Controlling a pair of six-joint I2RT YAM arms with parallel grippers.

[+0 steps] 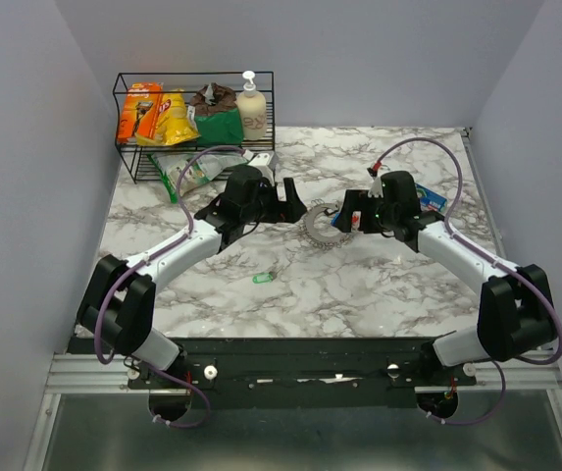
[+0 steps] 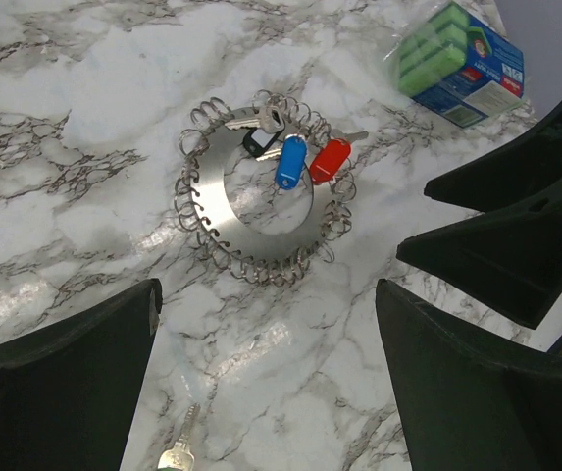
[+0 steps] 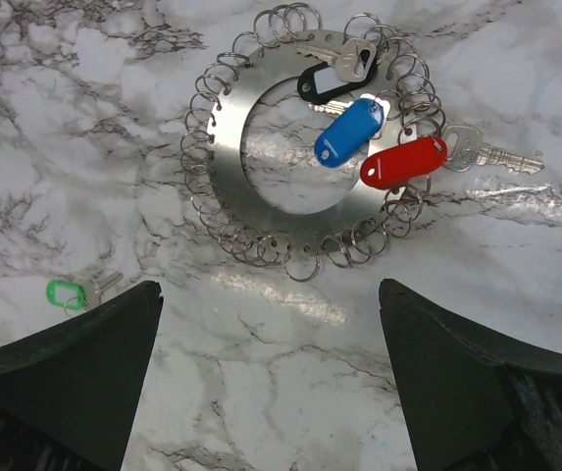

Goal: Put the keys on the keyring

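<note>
The keyring [image 1: 317, 229] is a flat metal ring edged with many small wire loops, lying mid-table between both grippers. It shows in the left wrist view [image 2: 205, 201] and the right wrist view [image 3: 224, 157]. Blue [image 3: 349, 131], red [image 3: 404, 162] and black [image 3: 337, 71] tagged keys lie at its rim; whether they are hooked on, I cannot tell. A green-tagged key [image 1: 262, 278] lies loose on the marble, also seen in the right wrist view [image 3: 65, 292]. My left gripper [image 2: 266, 294] is open and empty, left of the ring. My right gripper [image 3: 268, 287] is open and empty, right of it.
A black wire basket [image 1: 128, 147] at the back left holds snack bags and a soap bottle [image 1: 252, 108]. A green packet [image 1: 190, 172] lies in front of it. A blue box of green sponges [image 2: 462, 59] lies behind the right gripper.
</note>
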